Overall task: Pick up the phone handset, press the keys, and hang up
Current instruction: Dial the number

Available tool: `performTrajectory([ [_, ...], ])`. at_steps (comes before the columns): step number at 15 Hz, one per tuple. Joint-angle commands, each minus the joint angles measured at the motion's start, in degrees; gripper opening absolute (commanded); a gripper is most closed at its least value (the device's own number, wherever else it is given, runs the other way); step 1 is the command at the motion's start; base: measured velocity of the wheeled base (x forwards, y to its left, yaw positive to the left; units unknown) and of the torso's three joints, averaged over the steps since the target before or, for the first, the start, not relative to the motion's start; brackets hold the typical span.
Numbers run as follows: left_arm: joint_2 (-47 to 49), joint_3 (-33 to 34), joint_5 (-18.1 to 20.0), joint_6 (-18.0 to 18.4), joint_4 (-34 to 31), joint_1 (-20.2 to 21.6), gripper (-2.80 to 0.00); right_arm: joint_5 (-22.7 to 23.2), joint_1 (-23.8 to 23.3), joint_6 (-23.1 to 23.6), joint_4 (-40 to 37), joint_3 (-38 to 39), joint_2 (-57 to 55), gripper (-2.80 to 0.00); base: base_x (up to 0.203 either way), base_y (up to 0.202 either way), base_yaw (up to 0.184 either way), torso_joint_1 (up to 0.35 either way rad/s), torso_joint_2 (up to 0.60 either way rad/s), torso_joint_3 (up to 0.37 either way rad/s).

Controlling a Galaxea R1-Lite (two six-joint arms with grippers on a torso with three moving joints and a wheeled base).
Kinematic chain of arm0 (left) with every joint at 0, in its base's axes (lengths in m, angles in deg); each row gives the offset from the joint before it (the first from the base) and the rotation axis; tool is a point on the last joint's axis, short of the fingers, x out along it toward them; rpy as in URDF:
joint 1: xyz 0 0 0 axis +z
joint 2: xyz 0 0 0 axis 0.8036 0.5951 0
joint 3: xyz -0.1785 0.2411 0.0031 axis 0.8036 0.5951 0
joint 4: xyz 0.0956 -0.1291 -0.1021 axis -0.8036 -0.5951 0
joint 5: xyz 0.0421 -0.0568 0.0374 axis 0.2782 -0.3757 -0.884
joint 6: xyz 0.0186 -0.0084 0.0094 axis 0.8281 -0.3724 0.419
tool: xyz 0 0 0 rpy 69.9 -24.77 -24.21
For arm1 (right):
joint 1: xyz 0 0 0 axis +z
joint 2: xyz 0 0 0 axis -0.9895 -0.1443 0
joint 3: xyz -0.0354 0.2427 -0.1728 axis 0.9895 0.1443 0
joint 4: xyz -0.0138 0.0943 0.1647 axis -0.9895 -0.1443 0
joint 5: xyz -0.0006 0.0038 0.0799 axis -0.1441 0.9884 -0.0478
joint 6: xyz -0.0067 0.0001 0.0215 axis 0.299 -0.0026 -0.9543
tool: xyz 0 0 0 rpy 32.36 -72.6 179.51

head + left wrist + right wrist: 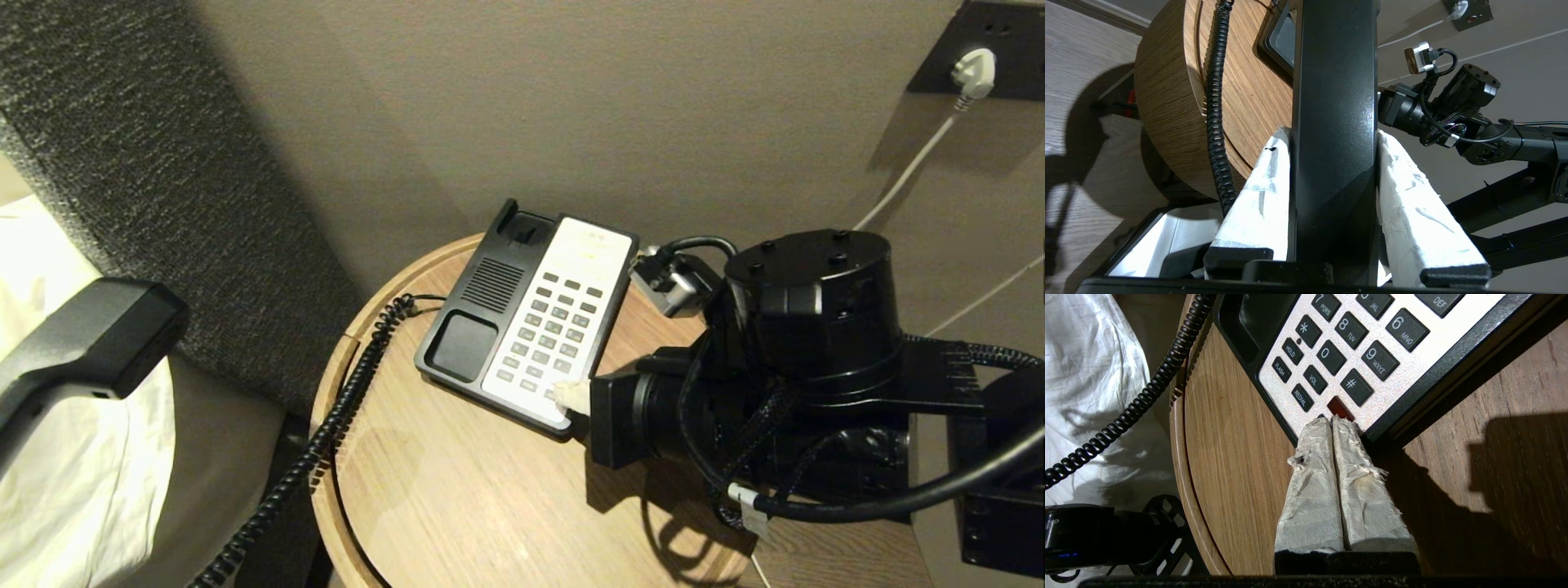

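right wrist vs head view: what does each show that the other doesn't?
Only right wrist: key labels such as REDIAL and #, the red key, and the right gripper with its fingers pressed together, tips at the keypad's near corner.

Only head: the phone handset off its cradle at the left, the speaker grille, the wall plug.

Both: the phone base, coiled cord, round wooden table, white bedding.

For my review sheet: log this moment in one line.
left gripper: holds phone handset off cradle | right gripper: shut, tips at keypad's near edge
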Motion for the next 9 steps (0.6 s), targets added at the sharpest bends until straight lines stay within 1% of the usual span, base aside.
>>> performTrajectory([
  [1,-0.02,0.09,0.02,-0.28,-0.10,0.01,-2.80,-0.09,0.05,-0.13,0.11,0.14,-0.05,-2.80,0.000,0.000,0.000,0.000,0.00,0.000],
  [9,-0.24,0.44,0.11,-0.28,-0.10,0.01,-2.80,-0.09,0.58,0.40,0.90,2.01,-1.46,-2.80,0.000,0.000,0.000,0.000,0.00,0.000],
])
